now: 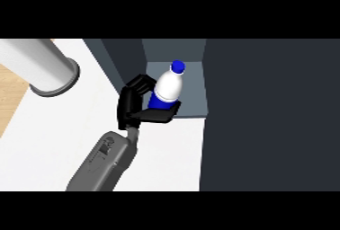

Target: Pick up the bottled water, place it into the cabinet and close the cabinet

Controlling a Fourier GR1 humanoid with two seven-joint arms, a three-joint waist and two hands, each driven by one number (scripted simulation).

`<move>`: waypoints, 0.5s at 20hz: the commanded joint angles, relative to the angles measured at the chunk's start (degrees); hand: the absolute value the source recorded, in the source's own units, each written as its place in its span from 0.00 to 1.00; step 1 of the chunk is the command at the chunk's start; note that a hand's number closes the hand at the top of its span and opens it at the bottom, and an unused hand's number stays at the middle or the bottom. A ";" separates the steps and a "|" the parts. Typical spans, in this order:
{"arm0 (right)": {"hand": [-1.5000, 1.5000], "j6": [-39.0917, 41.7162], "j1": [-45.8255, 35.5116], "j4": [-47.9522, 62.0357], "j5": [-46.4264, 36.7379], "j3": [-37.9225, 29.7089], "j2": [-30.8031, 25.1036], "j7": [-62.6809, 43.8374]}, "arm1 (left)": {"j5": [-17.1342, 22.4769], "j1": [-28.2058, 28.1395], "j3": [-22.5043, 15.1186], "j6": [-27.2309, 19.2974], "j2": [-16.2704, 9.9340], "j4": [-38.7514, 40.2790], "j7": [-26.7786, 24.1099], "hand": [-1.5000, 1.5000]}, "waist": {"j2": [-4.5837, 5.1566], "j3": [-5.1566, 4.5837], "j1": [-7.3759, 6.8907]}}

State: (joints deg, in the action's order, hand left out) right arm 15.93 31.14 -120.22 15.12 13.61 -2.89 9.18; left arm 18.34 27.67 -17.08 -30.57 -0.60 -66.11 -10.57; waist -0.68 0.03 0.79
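Upright, smooth white bottled water (168,85) with blue cap, left hand (136,108) fingers curled around it, at the dark cabinet (266,112) opening

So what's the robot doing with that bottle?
One robot hand is curled round the bottled water, a white bottle with a blue cap and blue label. It is holding the bottle upright at the open cabinet, over the grey shelf inside. The bottle hasn't been let go yet. The dark cabinet door stands open on the right. A big grey cylinder sits on the white counter.
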 commanded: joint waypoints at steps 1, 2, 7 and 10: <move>0.00 -1.09 -0.80 -0.87 -0.90 1.55 1.06 -0.73 | -3.01 16.78 1.72 -1.08 0.39 8.74 3.33 1.00 | 1.31 -0.02 2.55; 0.00 -0.80 -1.23 -0.39 -0.32 1.13 0.84 -0.88 | -3.21 17.84 2.04 -1.86 -1.39 7.56 6.00 1.00 | 1.19 0.01 2.15; 0.00 0.00 -0.88 -0.88 0.26 0.80 -0.29 -1.44 | -5.35 17.38 0.73 -5.07 -2.08 10.82 5.47 1.00 | 1.60 -0.01 3.30; 0.00 -0.46 -1.62 0.57 -0.53 2.87 0.98 -1.71 | -6.69 17.14 -0.42 -6.30 -3.28 12.42 5.78 1.00 | 1.99 -0.03 3.90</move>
State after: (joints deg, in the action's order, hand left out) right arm 16.30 30.55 -120.19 14.96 15.08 -2.79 8.82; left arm 12.66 29.11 -19.89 -42.16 -1.72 -64.04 -7.84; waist -0.73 0.28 2.42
